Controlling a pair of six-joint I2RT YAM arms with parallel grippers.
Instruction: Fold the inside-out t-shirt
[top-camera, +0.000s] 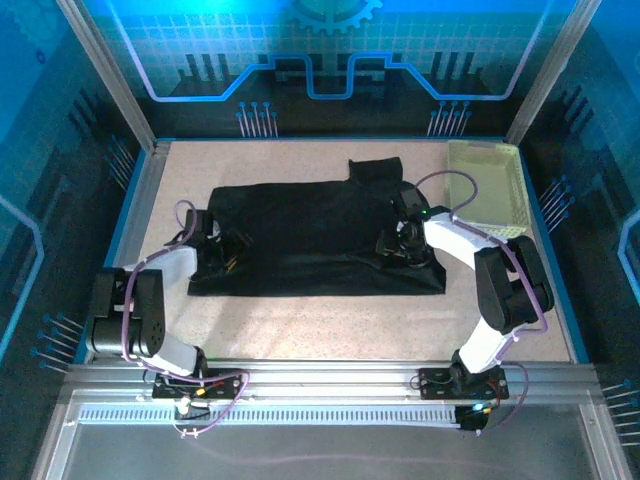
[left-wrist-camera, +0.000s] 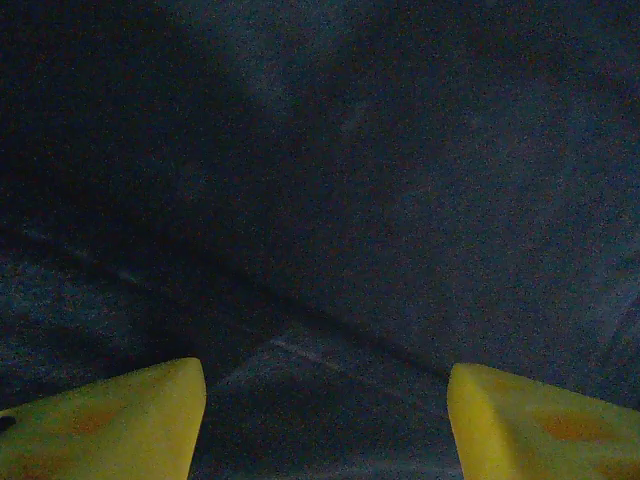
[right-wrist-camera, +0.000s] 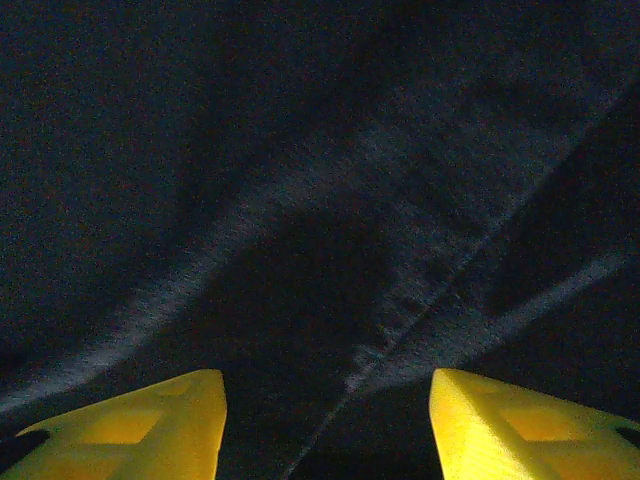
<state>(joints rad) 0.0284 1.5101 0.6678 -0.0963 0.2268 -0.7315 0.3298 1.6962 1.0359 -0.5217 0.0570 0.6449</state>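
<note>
The inside-out t-shirt lies spread flat on the table as a black, roughly rectangular shape, with one sleeve sticking out at the far edge. My left gripper hovers low over the shirt's left end. In the left wrist view its yellow fingers stand wide apart above dark fabric with a seam line, and the left gripper holds nothing. My right gripper is over the shirt's right part. The right gripper is open too, above creased black cloth.
A pale yellow-green plastic basket stands at the far right corner of the table, just beyond the shirt. Bare speckled tabletop runs along the near side between the shirt and the arm bases. Raised frame edges border the table.
</note>
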